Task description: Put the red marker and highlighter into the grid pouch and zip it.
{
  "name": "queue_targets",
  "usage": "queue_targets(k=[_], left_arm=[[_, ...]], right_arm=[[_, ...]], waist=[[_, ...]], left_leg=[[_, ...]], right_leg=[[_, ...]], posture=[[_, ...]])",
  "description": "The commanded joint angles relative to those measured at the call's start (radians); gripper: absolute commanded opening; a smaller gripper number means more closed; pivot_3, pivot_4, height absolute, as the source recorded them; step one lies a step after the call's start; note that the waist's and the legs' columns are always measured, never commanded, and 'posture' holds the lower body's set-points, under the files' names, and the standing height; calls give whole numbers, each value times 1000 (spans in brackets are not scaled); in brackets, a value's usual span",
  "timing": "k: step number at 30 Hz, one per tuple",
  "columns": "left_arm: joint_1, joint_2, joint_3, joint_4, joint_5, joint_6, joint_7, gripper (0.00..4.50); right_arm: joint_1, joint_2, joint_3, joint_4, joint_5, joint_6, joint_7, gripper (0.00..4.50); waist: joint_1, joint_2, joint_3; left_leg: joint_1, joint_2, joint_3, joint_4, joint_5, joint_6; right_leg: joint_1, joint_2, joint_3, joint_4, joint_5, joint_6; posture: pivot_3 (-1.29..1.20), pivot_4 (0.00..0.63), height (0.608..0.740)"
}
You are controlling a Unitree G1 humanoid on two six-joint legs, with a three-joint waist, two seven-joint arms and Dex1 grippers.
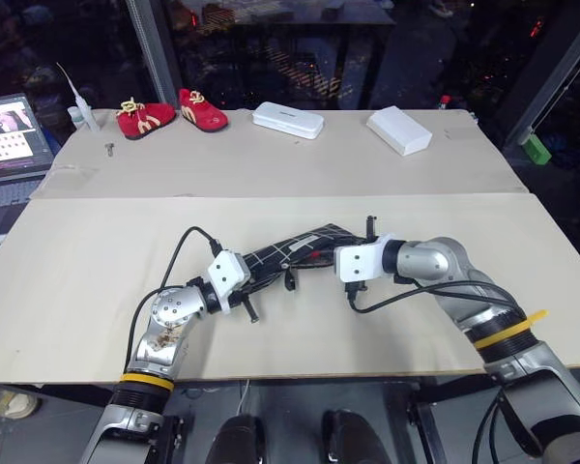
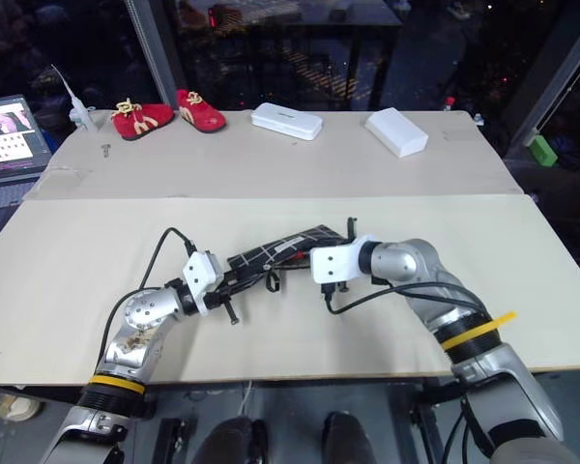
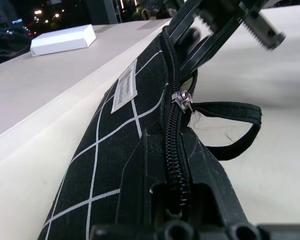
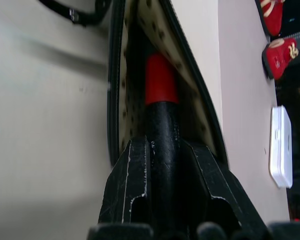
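With the left gripper (image 1: 254, 286) clamped on the pouch (image 1: 288, 250) and the right gripper (image 4: 162, 150) pinching the red marker (image 4: 161, 80) inside its mouth, a snag on the lining risked jamming it.

Head pair overhead (wrists close-up)

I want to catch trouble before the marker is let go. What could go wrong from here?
1. The right gripper holds the red marker partway inside the open grid pouch; released too early, it might slide back out.
2. The left gripper pinches the pouch right at the zipper; pushing the marker in could tug the fabric free.
3. The zipper pull is partway along, so the opening may be tight for the gripper.
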Motion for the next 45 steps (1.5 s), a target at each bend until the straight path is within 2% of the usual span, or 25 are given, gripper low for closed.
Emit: queue_targets(k=[1,5,8,9,10,13,16,19,21,24,30,33,36,38,41,45], left_arm=[[-14,-1,0,-46,-27,5,-8,0],[-18,2,-2,-45,-32,6,-13,0],[-17,4,-1,-47,-32,6,-14,0],[-16,5,-1,-49,-33,6,-14,0],[-16,6,-1,-48,-33,7,-14,0],[-14,8,0,-47,-33,6,-14,0],[-9,9,1,-42,-32,2,-12,0],[-7,9,2,-40,-31,0,-10,0],[-7,9,1,-36,-29,-2,-10,0],[-6,10,2,-34,-29,-4,-9,0],[-8,14,4,-28,-29,-5,-8,0],[-11,15,6,-26,-30,-4,-9,0],[-14,16,5,-25,-30,-3,-10,0],[-15,15,4,-25,-29,-2,-11,0],[-19,14,1,-24,-29,-1,-13,0],[-25,11,1,-17,-29,-2,-15,0]], right_arm=[[-52,49,12,26,7,-81,-21,502],[-71,115,23,60,48,-164,-12,502],[-83,132,6,92,51,-160,-10,502],[-83,136,-6,98,70,-130,7,1502],[-84,136,-14,103,86,-115,23,1771],[-106,130,-45,136,55,-121,-49,2833],[-117,65,-106,177,87,-129,-57,3804],[-71,-8,-165,155,199,-88,38,3804],[-20,-48,-208,97,307,5,128,3804],[70,-117,-283,-25,482,242,257,3804],[235,-209,-408,-248,784,739,347,3804],[302,-168,-402,-351,860,892,288,3804],[336,-90,-331,-423,855,974,200,3804],[333,-41,-283,-444,819,998,143,3804],[304,34,-289,-478,885,1088,89,3804],[257,109,-259,-470,862,1142,-1,3804]], waist=[[-1,0,0],[0,0,0],[3,0,0],[3,0,0],[1,0,0],[1,0,0],[3,0,0],[9,0,0],[11,0,0],[13,0,0],[15,0,0],[14,0,0],[13,0,0],[13,0,0],[18,0,0],[22,0,0]], left_leg=[[0,0,0,0,0,0],[0,0,0,0,0,0],[0,0,0,0,0,0],[0,0,0,0,0,0],[0,0,0,0,0,0],[0,0,0,0,0,0],[0,0,0,0,0,0],[0,0,0,0,0,0],[0,0,0,0,0,0],[0,1,-1,0,0,0],[1,2,-1,0,0,0],[2,3,-1,0,0,0],[2,3,-1,0,0,0],[2,3,-1,0,0,0],[1,2,-1,0,0,0],[0,1,-1,0,0,0]], right_leg=[[0,0,0,0,0,0],[0,0,0,0,0,0],[0,0,0,1,0,0],[0,-1,0,1,0,0],[0,-1,0,1,0,0],[0,-1,0,1,0,0],[0,-1,0,1,0,0],[0,-1,0,0,0,0],[1,-1,0,-1,0,0],[1,-1,-1,-1,0,0],[1,-1,0,0,1,-1],[2,-1,0,0,1,-1],[2,0,0,0,1,-1],[1,0,1,1,1,-1],[1,0,0,0,1,-1],[0,-1,0,0,1,-1]], posture=[[0,150,740],[0,150,740],[0,150,740],[0,150,740],[0,150,740],[0,150,740],[0,150,740],[0,150,740],[0,150,740],[0,150,740],[0,150,740],[0,150,740],[0,150,740],[0,150,740],[0,150,740],[0,150,740]])
